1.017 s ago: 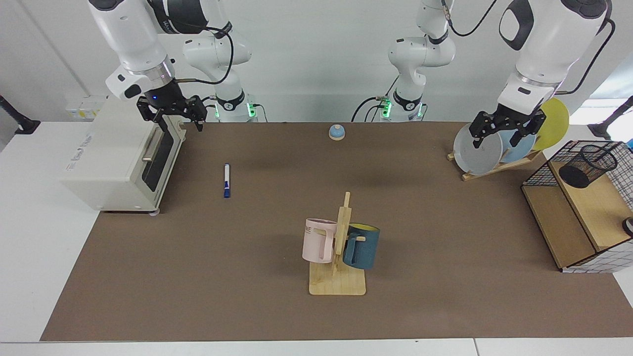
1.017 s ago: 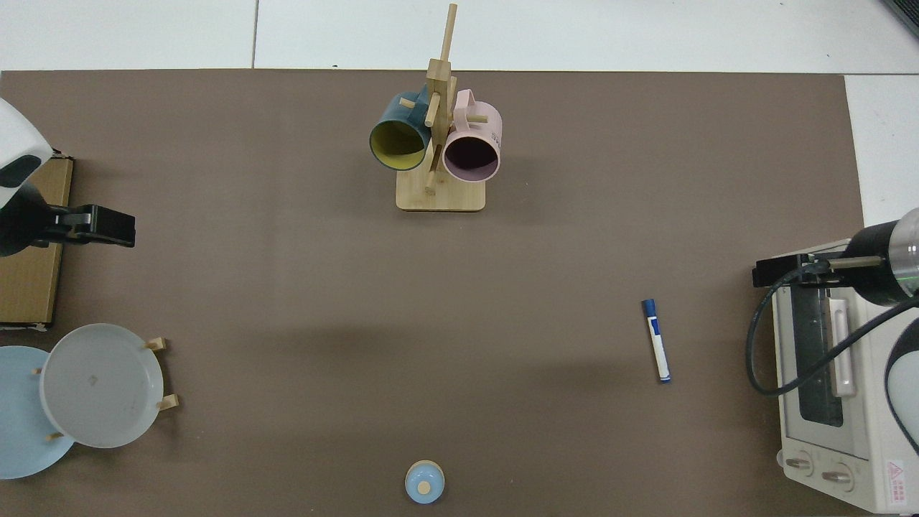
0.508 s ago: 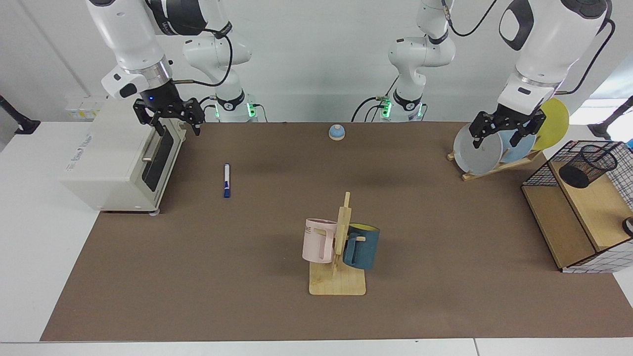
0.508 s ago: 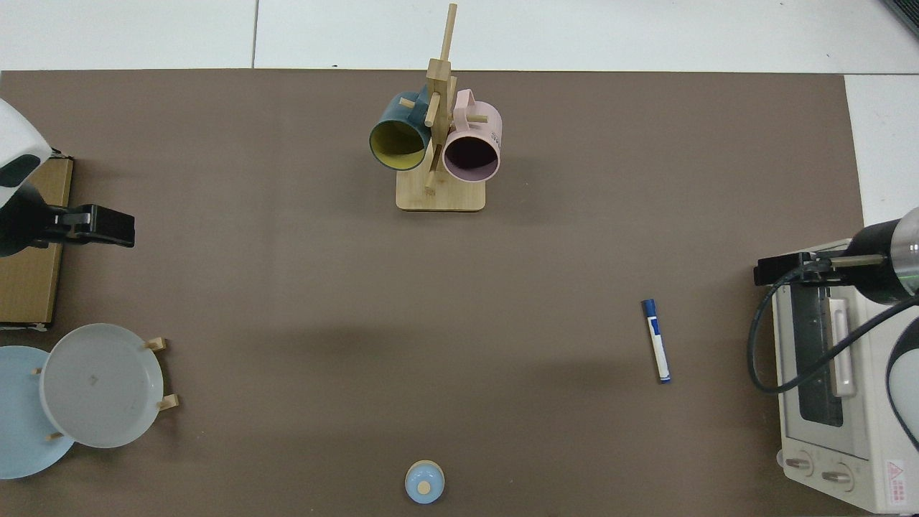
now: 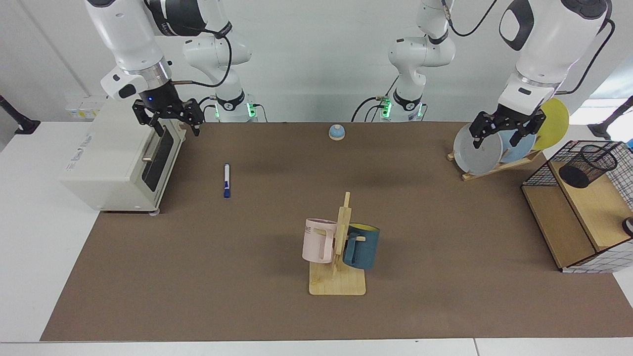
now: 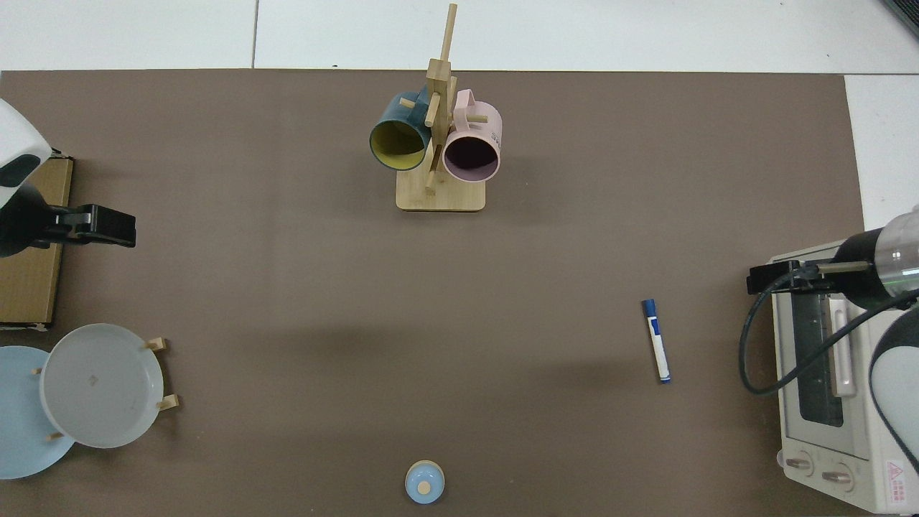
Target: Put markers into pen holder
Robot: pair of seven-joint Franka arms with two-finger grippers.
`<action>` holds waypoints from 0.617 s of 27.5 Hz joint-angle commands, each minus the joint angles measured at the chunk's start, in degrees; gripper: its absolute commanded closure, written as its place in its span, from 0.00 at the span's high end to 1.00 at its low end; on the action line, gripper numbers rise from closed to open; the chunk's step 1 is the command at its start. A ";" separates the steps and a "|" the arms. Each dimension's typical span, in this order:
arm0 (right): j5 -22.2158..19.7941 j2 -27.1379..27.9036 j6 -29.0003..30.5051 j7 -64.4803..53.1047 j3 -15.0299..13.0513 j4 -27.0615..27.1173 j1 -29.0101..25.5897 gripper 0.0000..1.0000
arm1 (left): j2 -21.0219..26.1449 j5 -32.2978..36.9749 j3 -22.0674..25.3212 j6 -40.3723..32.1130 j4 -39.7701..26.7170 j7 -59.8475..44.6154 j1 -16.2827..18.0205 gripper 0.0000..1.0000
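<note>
Fingers of the right gripper (image 5: 171, 123) are spread wide and hold nothing; it hangs above the top front edge of the toaster oven (image 5: 116, 158), near the mat's far corner on that side. Spread just as wide and equally empty, the left gripper (image 5: 498, 136) hangs in front of the grey plate (image 5: 477, 149) in the plate rack (image 5: 494, 165) at the opposite far corner.

Flat on the brown mat (image 5: 247, 272) lies the marker (image 5: 227, 180), blue cap toward the near edge, beside the toaster oven's door and well apart from both grippers. Nothing lies on or against it. Off the mat's other end, the pen holder (image 5: 588, 165) rests tilted on the wooden shelf (image 5: 591, 207) inside the wire-grid basket (image 5: 613, 163), its mouth toward the far side.

Between marker and pen holder, toward the near edge, stands the wooden mug tree (image 5: 339, 257) with a pink mug (image 5: 318, 241) and a dark blue mug (image 5: 362, 246) hung on it. A small blue bell (image 5: 337, 132) sits at the middle of the far edge.
</note>
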 commanded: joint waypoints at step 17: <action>1.59 4.66 22.94 -1.57 0.62 -21.57 2.13 1.00 | -1.74 -0.93 0.12 0.04 -3.72 0.27 -0.08 1.00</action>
